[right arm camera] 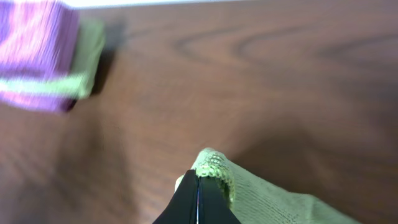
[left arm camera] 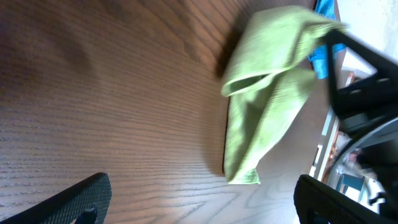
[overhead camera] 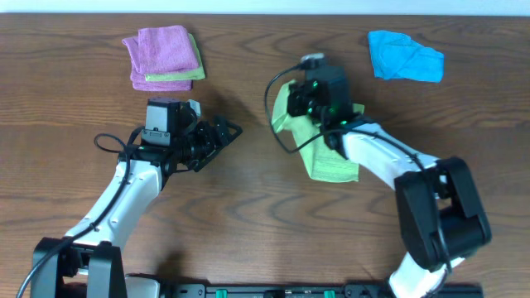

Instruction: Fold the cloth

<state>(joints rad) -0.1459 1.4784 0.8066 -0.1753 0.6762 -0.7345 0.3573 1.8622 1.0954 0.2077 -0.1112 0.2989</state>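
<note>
A light green cloth (overhead camera: 330, 157) lies partly folded in the middle of the wooden table. My right gripper (overhead camera: 291, 103) is shut on its far left edge and holds that edge lifted; the pinched fold shows in the right wrist view (right arm camera: 214, 167) at the closed fingertips (right arm camera: 198, 186). My left gripper (overhead camera: 225, 134) is open and empty, low over the table to the left of the cloth. The left wrist view shows the cloth (left arm camera: 267, 99) ahead of the spread fingers (left arm camera: 199, 199), apart from them.
A stack of folded purple and green cloths (overhead camera: 164, 58) sits at the back left, also in the right wrist view (right arm camera: 43, 56). A crumpled blue cloth (overhead camera: 404, 56) lies at the back right. Bare wood (overhead camera: 248, 207) is in front.
</note>
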